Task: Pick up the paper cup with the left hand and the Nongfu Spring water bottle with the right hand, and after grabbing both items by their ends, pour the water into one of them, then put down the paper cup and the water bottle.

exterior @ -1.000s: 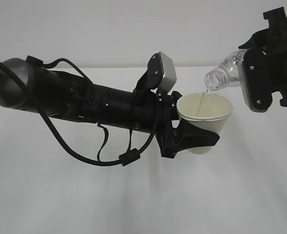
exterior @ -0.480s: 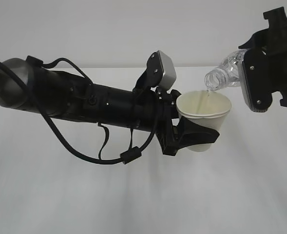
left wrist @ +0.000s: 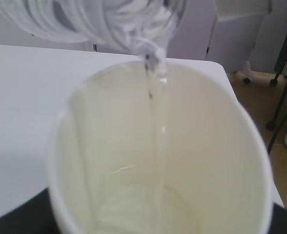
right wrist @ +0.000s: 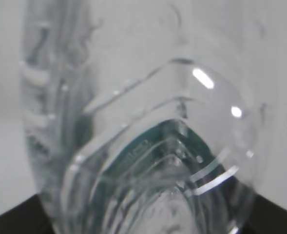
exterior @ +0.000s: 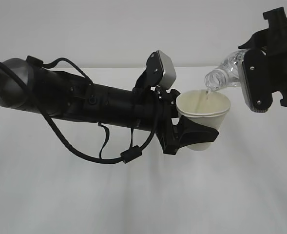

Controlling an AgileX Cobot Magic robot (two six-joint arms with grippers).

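The white paper cup (exterior: 204,108) hangs in mid-air, and my left gripper (exterior: 196,137) is shut on its lower part. My right gripper (exterior: 254,80) is shut on the base end of the clear Nongfu Spring water bottle (exterior: 224,72), which is tilted with its mouth down over the cup's rim. A thin stream of water (exterior: 207,93) falls into the cup. In the left wrist view the cup's cream inside (left wrist: 133,161) fills the frame, with the bottle mouth (left wrist: 143,29) above it, the stream (left wrist: 158,107) running in and water pooling at the bottom. The right wrist view shows only the bottle (right wrist: 148,146).
A white table (exterior: 133,195) lies below both arms. The left arm's cables (exterior: 85,151) loop beneath it. Past the table's far right edge, the left wrist view shows floor with black chair legs (left wrist: 284,73) and a white cabinet (left wrist: 240,24).
The cup has risen very slightly with the left arm. The bottle has kept its tilt and water keeps running into the cup.
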